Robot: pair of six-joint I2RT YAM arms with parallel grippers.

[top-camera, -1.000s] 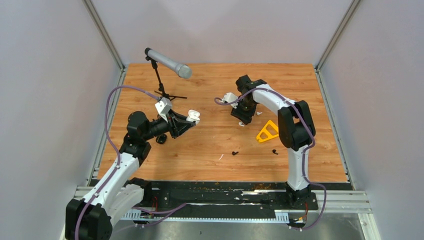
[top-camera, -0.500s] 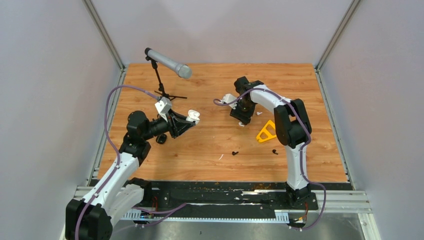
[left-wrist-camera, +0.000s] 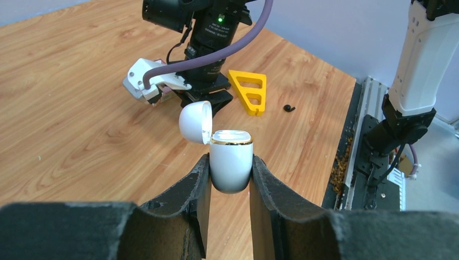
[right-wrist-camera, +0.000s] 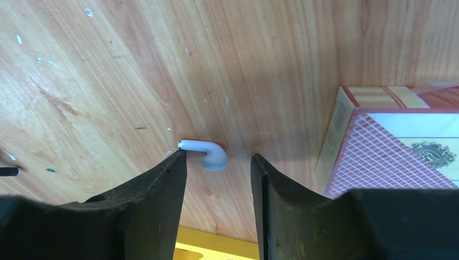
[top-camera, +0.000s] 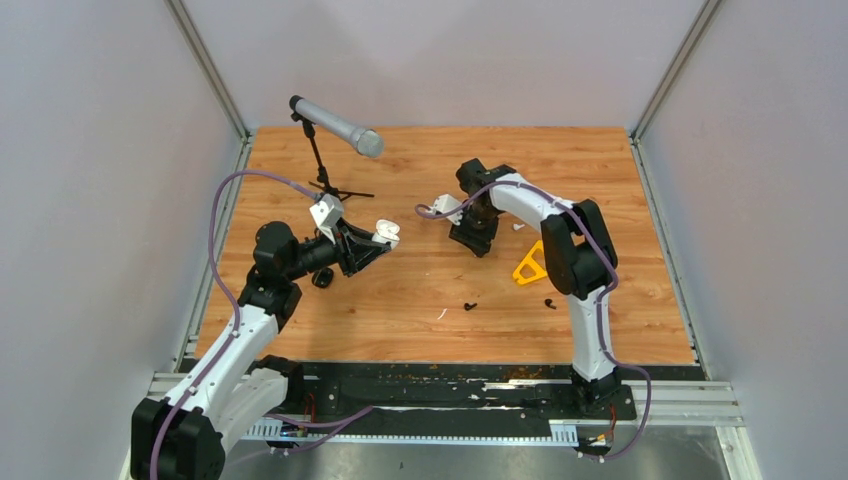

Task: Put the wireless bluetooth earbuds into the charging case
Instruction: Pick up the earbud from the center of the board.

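Item 1. Left gripper [left-wrist-camera: 229,173]: closed on the charging case [left-wrist-camera: 231,151], pinching its lower body only. Case is held off the table [top-camera: 420,290], roughly upright, lid flipped back, mouth up. Glare on the mouth, so can't tell if the wells are empty.

Item 2. Right gripper [top-camera: 471,238]: pointing down at the wood, fingers parted and holding nothing. They straddle one white earbud [right-wrist-camera: 212,155], which lies flat on the boards. Its stem tip is touching or just shy of one finger, and there's a gap on the head side.

Item 3. Other task pcs, loose on the table: second white earbud [top-camera: 518,226] just beyond the right gripper, and two black earbuds [top-camera: 469,305] [top-camera: 548,302] nearer the bases, well apart from each other.

Item 4. Misc: yellow triangle [top-camera: 530,265], mic on stand [top-camera: 335,125], small red-check box [right-wrist-camera: 389,157] just beside the right fingers.

Step, by my read: pre-grasp on the first bud, so the task is barely begun.

Risks:
- Bud sits off-centre btw the fingers. Closing will likely shove it sideways first, and it may spin or flick out.
- Rounded head and tiny size could let it squirt free when squeezed.
- A twisted grasp would leave the stem misaligned w/ the well at insertion.
- Case is held low on a smooth shell, so insertion force could tip it or make it slip.
- The box is close enough to get nudged.
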